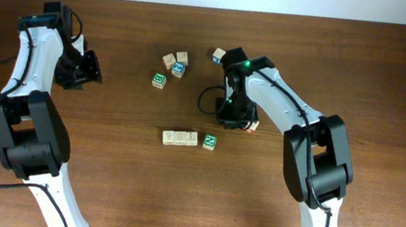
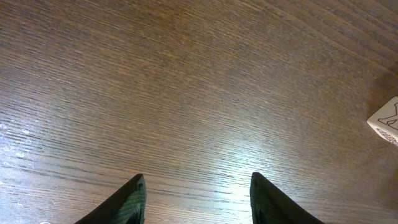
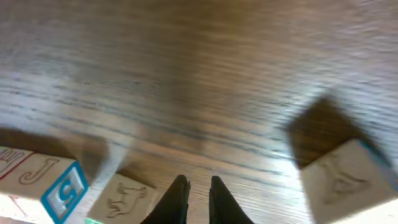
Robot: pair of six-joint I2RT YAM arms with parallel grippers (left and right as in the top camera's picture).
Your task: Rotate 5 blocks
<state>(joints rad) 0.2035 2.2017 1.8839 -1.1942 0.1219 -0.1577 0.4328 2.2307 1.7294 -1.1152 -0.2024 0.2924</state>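
Three pale cubes (image 1: pixel 180 138) lie in a row in the middle of the table. A green-faced cube with a white N (image 1: pixel 209 141) sits at the row's right end. A cube with red markings (image 1: pixel 252 126) lies just right of my right gripper (image 1: pixel 227 110). In the right wrist view this gripper (image 3: pixel 198 178) hangs over bare wood, its fingers nearly together with nothing between them. My left gripper (image 1: pixel 88 68) is at the far left. In the left wrist view it (image 2: pixel 198 175) stands open over bare table, holding nothing.
A loose cluster of cubes (image 1: pixel 174 67) lies at the back centre, and a single cube (image 1: pixel 219 54) lies beside the right arm. The right wrist view shows a cube with a red J and a blue-framed face (image 3: pixel 65 190), an animal cube (image 3: pixel 121 199) and a blurred cube (image 3: pixel 351 180). A cube (image 2: pixel 388 121) shows at the right edge of the left wrist view.
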